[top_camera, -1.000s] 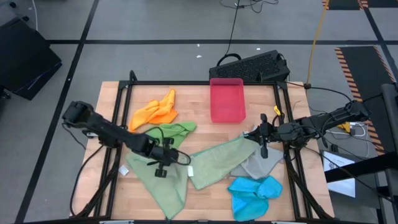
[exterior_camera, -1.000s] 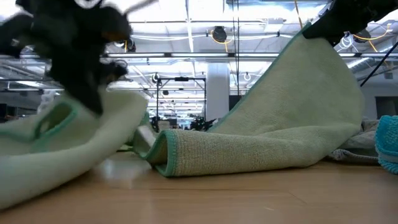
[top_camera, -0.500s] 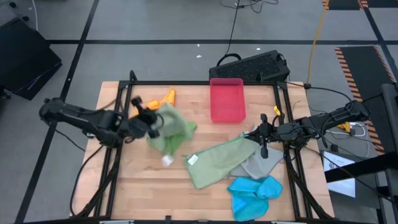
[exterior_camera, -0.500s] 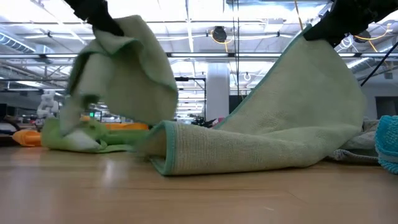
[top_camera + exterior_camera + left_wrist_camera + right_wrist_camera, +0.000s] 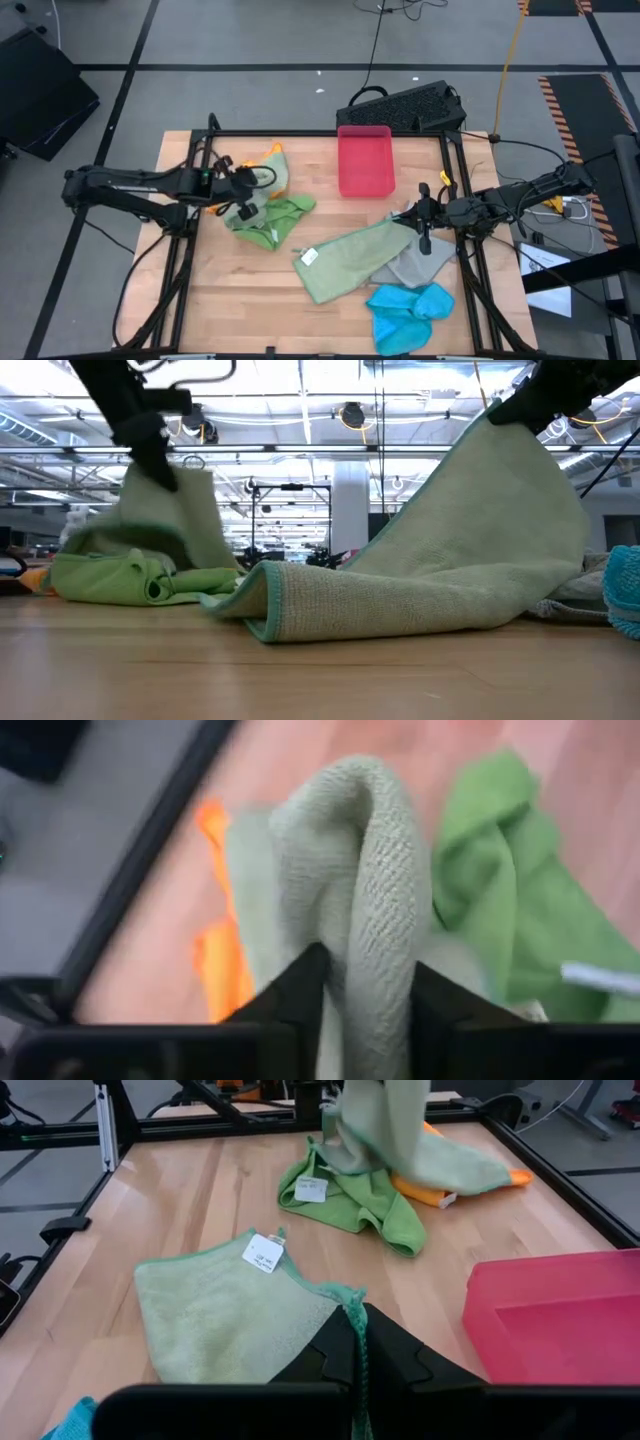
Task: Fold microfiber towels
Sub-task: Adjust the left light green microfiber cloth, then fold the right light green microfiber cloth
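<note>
Left gripper (image 5: 243, 203) at table's 9 o'clock, fingers pinching fold of sage towel (image 5: 370, 890) above bright green towel (image 5: 278, 219). Right gripper (image 5: 421, 222) at 3 o'clock, pressed together on corner of second sage towel (image 5: 345, 260), lifted off table (image 5: 230, 310).

place: lab | cues: framed workbench (image 5: 180, 300), ceiling strip lights (image 5: 300, 400)

A pale sage green towel (image 5: 352, 258) lies spread near the counter's middle, white tag up, one corner lifted. A second pale sage towel (image 5: 375, 910) hangs bunched above the crumpled bright green towel (image 5: 278, 217). The orange towel (image 5: 270, 170) lies rumpled just behind them. The grey towel (image 5: 415, 265) sits partly under the spread one, the bright blue towel (image 5: 408, 312) heaped beside it.
</note>
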